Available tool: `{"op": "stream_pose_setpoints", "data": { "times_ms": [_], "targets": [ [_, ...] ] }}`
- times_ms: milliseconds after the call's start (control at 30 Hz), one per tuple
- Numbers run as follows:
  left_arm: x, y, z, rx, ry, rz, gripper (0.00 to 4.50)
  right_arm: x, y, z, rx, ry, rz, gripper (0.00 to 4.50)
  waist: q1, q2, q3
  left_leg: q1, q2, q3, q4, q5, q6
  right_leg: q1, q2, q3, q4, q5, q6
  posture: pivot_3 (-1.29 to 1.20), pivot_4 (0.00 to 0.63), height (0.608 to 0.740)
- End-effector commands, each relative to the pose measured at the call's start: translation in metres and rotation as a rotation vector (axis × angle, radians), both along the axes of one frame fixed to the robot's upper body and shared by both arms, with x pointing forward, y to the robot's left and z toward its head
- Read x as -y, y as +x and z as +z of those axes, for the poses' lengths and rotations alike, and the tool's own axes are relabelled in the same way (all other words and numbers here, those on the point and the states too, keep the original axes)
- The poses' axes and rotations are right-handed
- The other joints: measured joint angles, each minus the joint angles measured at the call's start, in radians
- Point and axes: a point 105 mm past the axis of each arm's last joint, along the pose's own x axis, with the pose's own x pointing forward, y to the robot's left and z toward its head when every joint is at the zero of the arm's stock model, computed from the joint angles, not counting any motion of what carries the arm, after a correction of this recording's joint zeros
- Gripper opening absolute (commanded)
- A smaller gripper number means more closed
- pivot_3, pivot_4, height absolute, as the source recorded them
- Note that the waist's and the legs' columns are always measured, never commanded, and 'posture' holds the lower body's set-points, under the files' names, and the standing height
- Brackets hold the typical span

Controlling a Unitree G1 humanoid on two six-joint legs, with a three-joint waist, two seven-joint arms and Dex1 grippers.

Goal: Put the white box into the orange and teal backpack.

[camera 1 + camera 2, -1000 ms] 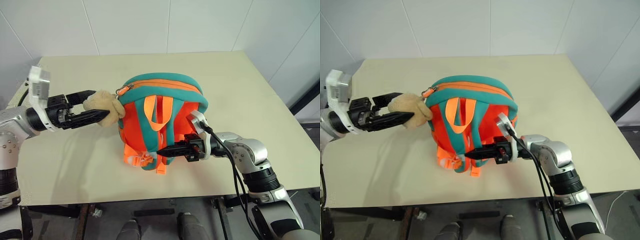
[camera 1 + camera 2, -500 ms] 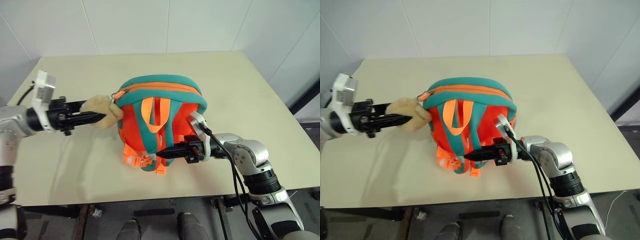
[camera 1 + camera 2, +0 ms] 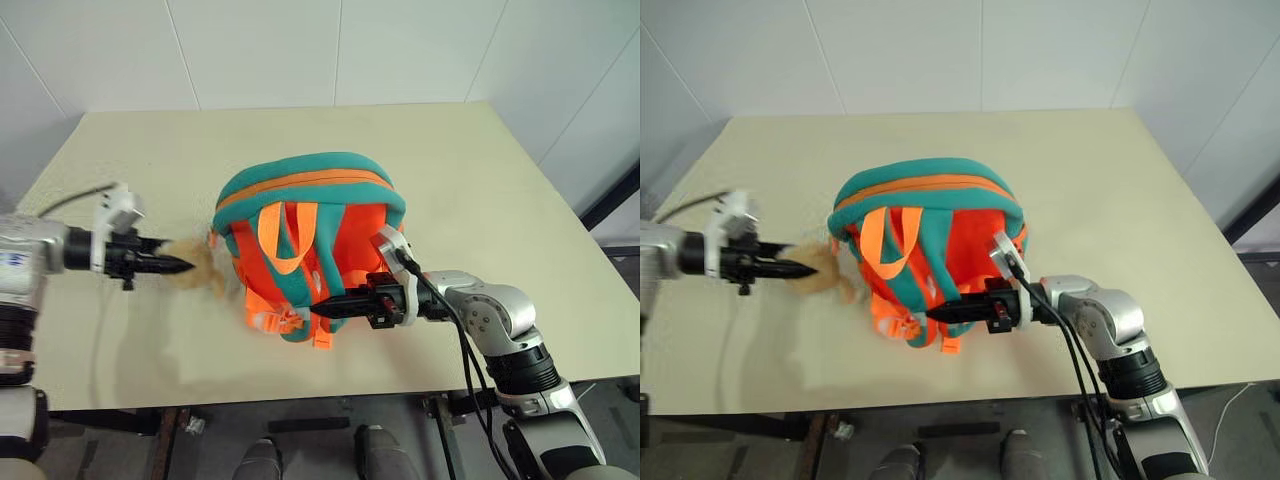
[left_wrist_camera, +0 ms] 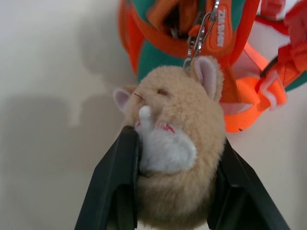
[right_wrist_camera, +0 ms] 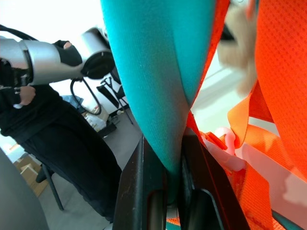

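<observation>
Left eye view, beige table [image 3: 480,160], white-tile walls [image 3: 400,50]

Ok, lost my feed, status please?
Left end effector shut on plush toy. Right end effector pinching teal strap. Backpack upright.

- orange and teal backpack [image 3: 305,235]: stands upright mid-table, strap side facing the camera, zipper closed along the teal top (orange buckles low at the front).
- white box: unseen.
</observation>
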Motion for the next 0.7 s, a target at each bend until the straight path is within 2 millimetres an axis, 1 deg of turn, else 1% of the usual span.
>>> {"op": "stream_pose_setpoints", "data": {
  "times_ms": [33, 133, 200, 267, 300, 400, 433, 500, 567, 633, 700],
  "targets": [
    [0.012, 0.009, -0.015, 0.029, 0.071, -0.03, 1.45, 0.003, -0.003, 0.012, 0.037, 0.043, 0.0, 0.0, 0.002, 0.0, 0.0, 0.0, 0.0, 0.0, 0.0, 0.0, 0.0, 0.0, 0.0, 0.0, 0.0, 0.0, 0.0, 0.0, 0.15, 0.74],
    [0.032, 0.012, -0.031, 0.059, 0.091, -0.094, 1.45, 0.003, -0.002, 0.014, 0.035, 0.054, -0.016, 0.0, 0.005, 0.0, 0.0, 0.0, 0.0, 0.0, 0.0, 0.0, 0.0, 0.0, 0.0, 0.0, 0.0, 0.0, 0.0, 0.0, 0.15, 0.74],
    [0.037, 0.011, -0.035, 0.072, 0.095, -0.117, 1.45, 0.003, -0.002, 0.014, 0.036, 0.058, -0.023, 0.0, 0.006, 0.0, 0.0, 0.001, -0.001, 0.0, 0.001, 0.0, 0.0, 0.001, -0.001, 0.0, 0.0, 0.0, 0.0, 0.0, 0.15, 0.74],
    [0.038, 0.01, -0.035, 0.103, 0.093, -0.121, 1.45, 0.004, -0.001, 0.015, 0.043, 0.06, -0.04, 0.0, 0.007, 0.0, 0.0, 0.001, -0.001, 0.0, 0.001, 0.0, 0.0, 0.001, -0.001, 0.0, 0.0, 0.0, 0.001, 0.0, 0.15, 0.74],
    [0.036, 0.011, -0.031, 0.138, 0.093, -0.119, 1.45, 0.005, 0.0, 0.016, 0.055, 0.06, -0.056, 0.0, 0.008, 0.0, 0.0, 0.001, -0.001, 0.0, 0.001, 0.0, 0.0, 0.001, -0.001, 0.0, 0.0, 0.0, 0.001, 0.0, 0.15, 0.74],
    [0.027, 0.012, -0.015, 0.224, 0.095, -0.079, 1.45, 0.012, 0.003, 0.021, 0.091, 0.061, -0.102, 0.0, 0.014, 0.0, 0.0, 0.001, -0.001, 0.0, 0.001, 0.0, 0.0, 0.001, -0.001, 0.0, 0.0, 0.0, 0.001, 0.0, 0.15, 0.74],
    [0.023, 0.011, -0.007, 0.25, 0.095, -0.066, 1.45, 0.015, 0.003, 0.023, 0.109, 0.057, -0.115, 0.0, 0.017, 0.0, 0.0, 0.001, -0.001, 0.0, 0.001, 0.0, 0.0, 0.001, -0.001, 0.0, 0.0, 0.0, 0.001, 0.0, 0.15, 0.74],
    [0.014, 0.014, 0.018, 0.352, 0.054, -0.01, 1.45, 0.022, 0.002, 0.027, 0.128, 0.056, -0.136, 0.0, 0.021, 0.0, 0.0, 0.0, -0.001, -0.001, 0.001, 0.0, 0.0, 0.001, -0.001, 0.0, 0.0, 0.0, 0.001, 0.0, 0.15, 0.74],
    [0.007, 0.016, 0.041, 0.415, -0.01, 0.05, 1.45, 0.027, 0.002, 0.028, 0.128, 0.054, -0.149, 0.0, 0.024, 0.0, 0.0, 0.0, -0.001, -0.001, 0.001, 0.0, 0.0, 0.0, -0.001, 0.0, 0.0, 0.0, 0.001, 0.0, 0.15, 0.74],
    [0.0, 0.016, 0.056, 0.442, -0.035, 0.08, 1.45, 0.029, 0.002, 0.027, 0.125, 0.048, -0.155, 0.0, 0.024, 0.0, 0.0, 0.0, -0.001, -0.001, 0.001, 0.0, 0.0, 0.0, -0.001, 0.0, -0.001, 0.0, 0.001, 0.0, 0.15, 0.74],
    [-0.004, 0.016, 0.066, 0.461, -0.053, 0.101, 1.45, 0.029, 0.001, 0.026, 0.119, 0.045, -0.148, 0.0, 0.024, 0.0, 0.0, 0.0, -0.001, -0.001, 0.001, 0.0, 0.0, 0.0, 0.0, 0.0, -0.001, 0.0, 0.001, 0.0, 0.15, 0.74]
  ]
}}
